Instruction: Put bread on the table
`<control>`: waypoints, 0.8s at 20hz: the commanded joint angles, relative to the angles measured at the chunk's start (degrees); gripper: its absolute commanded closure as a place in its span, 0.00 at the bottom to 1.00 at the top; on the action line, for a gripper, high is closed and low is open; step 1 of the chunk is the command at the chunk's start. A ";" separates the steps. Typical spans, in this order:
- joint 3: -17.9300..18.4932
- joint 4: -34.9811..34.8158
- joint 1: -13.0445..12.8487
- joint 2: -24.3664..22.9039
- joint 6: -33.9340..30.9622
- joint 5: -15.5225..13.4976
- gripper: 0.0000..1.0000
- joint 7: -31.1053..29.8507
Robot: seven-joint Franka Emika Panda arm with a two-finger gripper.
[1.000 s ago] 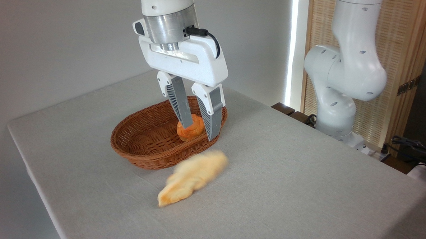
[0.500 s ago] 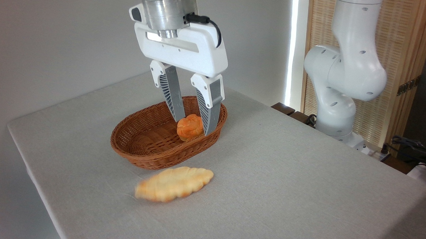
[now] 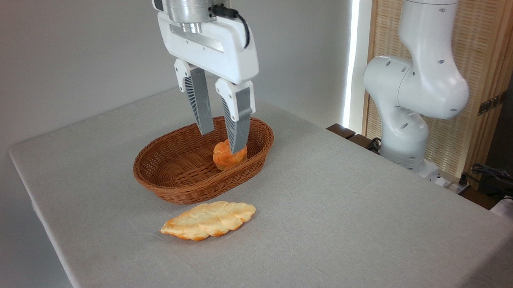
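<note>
Tool (image 3: pixel 221 141) spread above basket (image 3: pixel 168 187); bread (image 3: pixel 208 220) flat on grey-beige table (image 3: pixel 366 218), apparently near plain wall (image 3: pixel 70 45)

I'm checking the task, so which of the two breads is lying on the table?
The long braided loaf, pale golden, flat on the table in front of the wicker basket. The small round orange bun sits inside it.

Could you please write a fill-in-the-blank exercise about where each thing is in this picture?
1. The braided bread lies flat on the ____, just in front of the wicker basket.
2. The small round orange bun sits inside the ____.
3. The gripper hangs above the basket with its fingers apart, so it is ____ and empty.
4. The bread is ____ the basket, not in it.

Missing words: table; basket; open; outside
</note>
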 commanded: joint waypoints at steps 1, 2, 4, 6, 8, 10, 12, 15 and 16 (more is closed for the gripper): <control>-2.91 0.76 1.04 0.64 -0.44 -0.75 0.00 -0.04; -3.00 0.76 1.04 0.64 -0.44 -0.84 0.00 -0.04; -2.83 2.41 1.04 1.07 -0.70 -0.67 0.00 0.30; -2.65 6.71 1.04 3.70 -2.71 -0.84 0.00 0.13; -2.65 7.17 1.04 4.33 -2.81 -0.84 0.00 -0.13; -2.65 7.17 0.78 4.33 -3.25 -0.75 0.00 0.04; -2.48 7.35 0.78 4.42 -3.25 -0.75 0.00 0.22; -2.30 7.26 0.69 4.42 -3.43 -0.66 0.00 0.48; -1.69 7.26 0.51 4.33 -3.43 -0.66 0.00 0.57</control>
